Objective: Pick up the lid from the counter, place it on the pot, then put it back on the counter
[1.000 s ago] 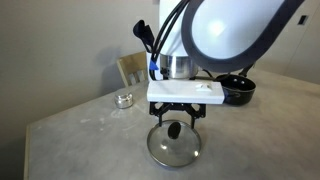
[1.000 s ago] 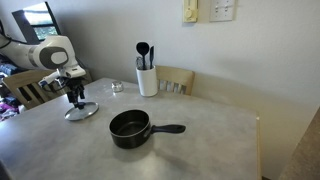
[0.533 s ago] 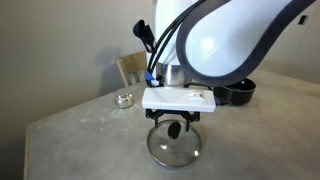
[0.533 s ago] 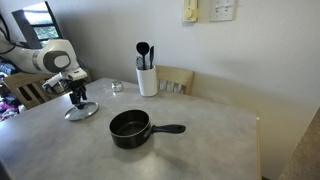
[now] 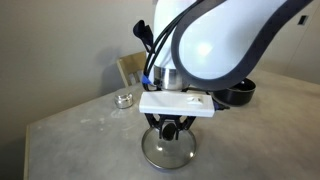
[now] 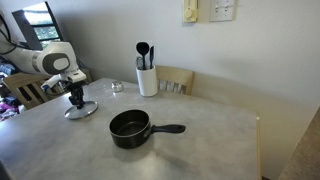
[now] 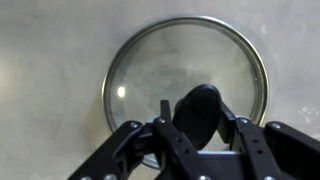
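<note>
The clear glass lid (image 5: pixel 168 152) with its metal rim lies flat on the grey counter (image 5: pixel 70 135). In both exterior views my gripper (image 5: pixel 171 130) stands straight above it, low over the centre. The wrist view shows the lid (image 7: pixel 180 60) from above, and the gripper (image 7: pixel 197 122) is still closing both fingers around the black knob (image 7: pixel 198 105). Seen from the far side, lid (image 6: pixel 80 110) and gripper (image 6: pixel 77 99) sit at the counter's end. The black pot (image 6: pixel 129 127) with its long handle stands apart, mid-counter, and shows behind the arm as well (image 5: pixel 238 90).
A small silver tin (image 5: pixel 124 99) sits on the counter beyond the lid. A white utensil holder (image 6: pixel 147 79) with black tools stands by the wall. A wooden chair back (image 6: pixel 176 78) rises behind the counter's edge. The arm's body fills the upper part of an exterior view.
The gripper has come down onto the lid's knob and its fingers have closed in from wide apart. The lid stays on the counter and the pot has not moved.
</note>
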`<state>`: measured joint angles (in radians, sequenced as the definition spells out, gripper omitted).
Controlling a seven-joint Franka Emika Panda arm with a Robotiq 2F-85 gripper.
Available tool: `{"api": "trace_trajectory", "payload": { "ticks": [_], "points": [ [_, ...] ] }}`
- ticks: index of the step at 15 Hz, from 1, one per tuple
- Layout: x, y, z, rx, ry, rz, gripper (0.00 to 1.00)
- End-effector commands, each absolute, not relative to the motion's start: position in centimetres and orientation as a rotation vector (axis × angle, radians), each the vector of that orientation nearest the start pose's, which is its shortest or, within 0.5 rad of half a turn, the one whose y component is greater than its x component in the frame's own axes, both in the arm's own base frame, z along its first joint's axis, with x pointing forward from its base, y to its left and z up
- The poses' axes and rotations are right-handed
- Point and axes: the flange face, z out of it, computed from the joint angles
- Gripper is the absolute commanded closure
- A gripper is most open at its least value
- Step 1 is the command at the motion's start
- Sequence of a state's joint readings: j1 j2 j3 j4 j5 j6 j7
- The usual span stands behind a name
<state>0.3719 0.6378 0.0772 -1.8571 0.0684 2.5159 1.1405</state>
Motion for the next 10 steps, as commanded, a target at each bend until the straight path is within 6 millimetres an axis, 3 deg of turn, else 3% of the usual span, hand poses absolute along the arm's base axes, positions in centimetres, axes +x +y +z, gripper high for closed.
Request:
{"api": "trace_trajectory", "payload": {
  "ticks": [1,7,10],
  "points": [
    [58.2,27.9,17.5,-2.853,1.031,0.119,0.81],
    [57.5,27.5,19.4,-2.989,0.664,0.130,0.83],
    [56.9,26.4,21.0,-3.076,0.442,0.223,0.83]
  ]
}}
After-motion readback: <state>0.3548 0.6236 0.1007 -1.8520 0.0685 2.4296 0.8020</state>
